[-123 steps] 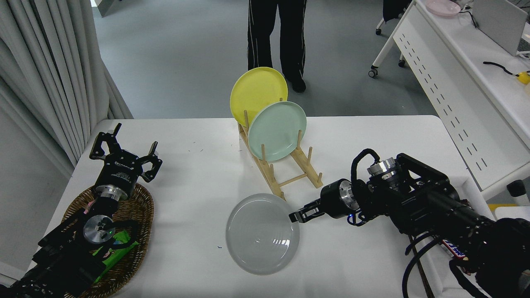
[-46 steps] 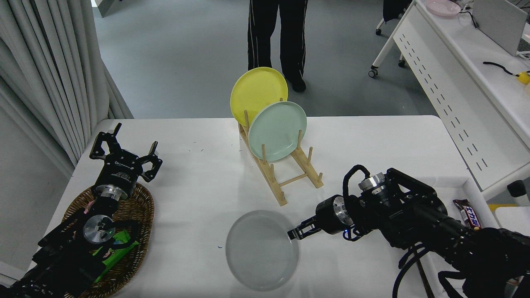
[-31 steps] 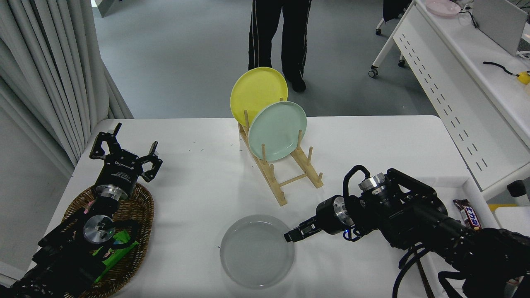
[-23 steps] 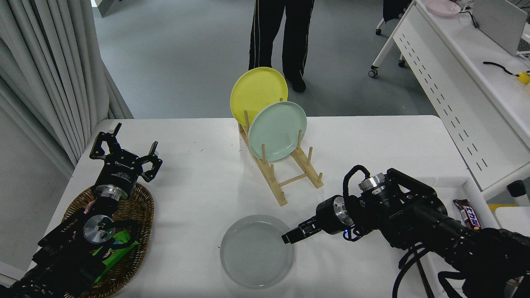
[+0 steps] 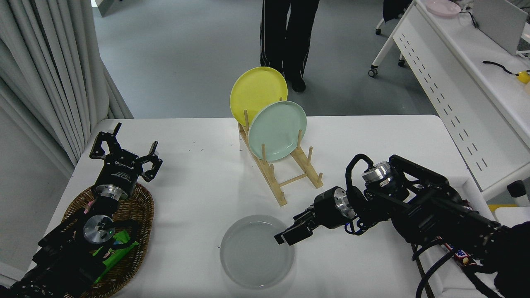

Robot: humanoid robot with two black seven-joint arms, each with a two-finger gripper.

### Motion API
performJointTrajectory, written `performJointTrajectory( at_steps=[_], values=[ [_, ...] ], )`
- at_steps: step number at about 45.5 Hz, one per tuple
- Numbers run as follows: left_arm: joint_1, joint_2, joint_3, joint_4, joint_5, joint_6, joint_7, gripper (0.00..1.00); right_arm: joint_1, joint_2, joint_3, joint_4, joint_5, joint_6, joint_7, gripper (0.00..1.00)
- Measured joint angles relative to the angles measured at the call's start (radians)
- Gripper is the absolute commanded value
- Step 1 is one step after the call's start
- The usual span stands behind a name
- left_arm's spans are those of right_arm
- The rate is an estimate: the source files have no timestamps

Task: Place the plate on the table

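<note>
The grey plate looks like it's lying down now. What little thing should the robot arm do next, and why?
Probably lift the right tool up and draw it back toward the right. The plate lies flat on the table, so the placing looks done, and the tool hangs open over the plate's right rim, no longer gripping it.

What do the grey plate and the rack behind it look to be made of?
The plate looks like smooth glazed ceramic or plastic: faint highlights, plain grey; which one isn't clear. The rack looks like pale unfinished wood or bamboo: tan matte rails and pegs.
</note>
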Motion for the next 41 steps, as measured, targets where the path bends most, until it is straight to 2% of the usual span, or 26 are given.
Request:
performJointTrajectory(
  at_steps=[9, 15, 21, 29, 32, 41],
  values=[
    [0.0, 0.0, 0.0, 0.0, 0.0, 0.0, 0.0, 1.0, 0.006, -0.115, -0.036, 0.124, -0.008, 0.333, 0.004, 0.99],
    [0.0, 0.0, 0.0, 0.0, 0.0, 0.0, 0.0, 1.0, 0.007, -0.158, -0.037, 0.154, -0.053, 0.487, 0.058, 0.99],
    [0.0, 0.0, 0.0, 0.0, 0.0, 0.0, 0.0, 1.0, -0.009, -0.185, -0.001, 0.167, -0.126, 0.568, 0.195, 0.99],
    [0.0, 0.0, 0.0, 0.0, 0.0, 0.0, 0.0, 1.0, -0.076, -0.204, 0.113, 0.138, -0.309, 0.626, 0.448, 0.99],
    [0.0, 0.0, 0.0, 0.0, 0.0, 0.0, 0.0, 1.0, -0.099, -0.197, 0.151, 0.125, -0.366, 0.631, 0.481, 0.99],
    [0.0, 0.0, 0.0, 0.0, 0.0, 0.0, 0.0, 1.0, -0.225, -0.139, 0.391, 0.054, -0.72, 0.639, 0.588, 0.99]
  ],
)
